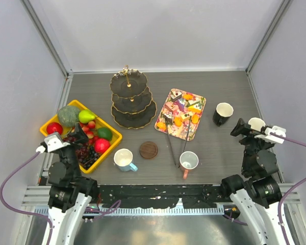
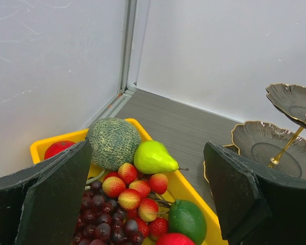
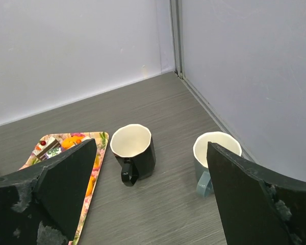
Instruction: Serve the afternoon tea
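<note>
Black-fingered and spread wide, the left claw (image 2: 148,168) held nothing and hung over the yellow crate (image 2: 38,149), above its grapes (image 2: 99,214) and strawberries (image 2: 132,191). A green pear (image 2: 153,157) and a netted melon (image 2: 113,142) lay just beyond.

To its right, the dark three-tier stand (image 1: 132,99) with its gold handle stood upright on the counter (image 1: 219,81).

The right claw (image 3: 150,153) was likewise wide open and empty, hovering near the counter's right edge. Just ahead of it sat the black mug (image 3: 134,153), upright, with its handle toward the wrist camera. Beside that, close to the wall, was a grey-blue mug (image 3: 214,153) with a cream inside.

Left of the black mug lay the flowered tray (image 1: 203,102), carrying the orange pastries (image 1: 178,121) and cake slices (image 1: 176,96).

Nearer the arms, a white mug (image 1: 123,159) with a blue handle, a round brown coaster (image 1: 148,150) and a mug with a pinkish handle (image 1: 188,161) stood in a row, each apart from the next.
</note>
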Robot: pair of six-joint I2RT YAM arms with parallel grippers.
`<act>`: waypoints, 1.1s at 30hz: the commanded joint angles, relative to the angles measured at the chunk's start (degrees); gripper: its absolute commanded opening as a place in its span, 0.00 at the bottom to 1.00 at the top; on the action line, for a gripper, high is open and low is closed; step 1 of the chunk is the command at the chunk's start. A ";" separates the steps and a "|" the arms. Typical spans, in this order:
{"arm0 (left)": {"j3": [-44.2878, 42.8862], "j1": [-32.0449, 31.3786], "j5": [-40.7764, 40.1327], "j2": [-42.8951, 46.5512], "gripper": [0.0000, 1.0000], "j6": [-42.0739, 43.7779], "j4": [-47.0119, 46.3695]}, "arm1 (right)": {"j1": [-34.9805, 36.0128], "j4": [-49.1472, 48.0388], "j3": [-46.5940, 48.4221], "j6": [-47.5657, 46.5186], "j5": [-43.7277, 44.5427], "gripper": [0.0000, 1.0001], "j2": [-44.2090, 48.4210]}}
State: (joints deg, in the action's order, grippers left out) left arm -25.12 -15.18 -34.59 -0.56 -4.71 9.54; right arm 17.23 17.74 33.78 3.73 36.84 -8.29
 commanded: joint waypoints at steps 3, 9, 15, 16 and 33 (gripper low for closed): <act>-4.05 0.41 1.45 1.79 0.99 -4.07 1.35 | -0.10 3.70 4.88 3.74 -1.41 0.96 -7.85; -9.50 0.41 5.40 -1.99 0.99 -8.29 10.39 | -0.10 14.59 15.51 9.63 -8.09 0.96 -23.57; -11.79 0.41 10.15 -5.59 0.99 -12.42 19.45 | -0.10 24.00 25.01 18.31 -14.68 0.96 -38.61; -11.88 0.41 10.94 -6.03 0.99 -13.04 20.33 | -0.10 24.36 25.71 19.03 -16.78 0.96 -39.94; -11.44 0.41 20.61 -17.28 0.99 -13.04 25.09 | 7.01 17.86 22.29 26.41 -23.94 0.77 -59.37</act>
State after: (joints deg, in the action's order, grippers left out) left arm -36.10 -15.09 -15.77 -17.30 -17.80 35.40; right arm 20.91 38.00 56.01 24.82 9.41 -64.47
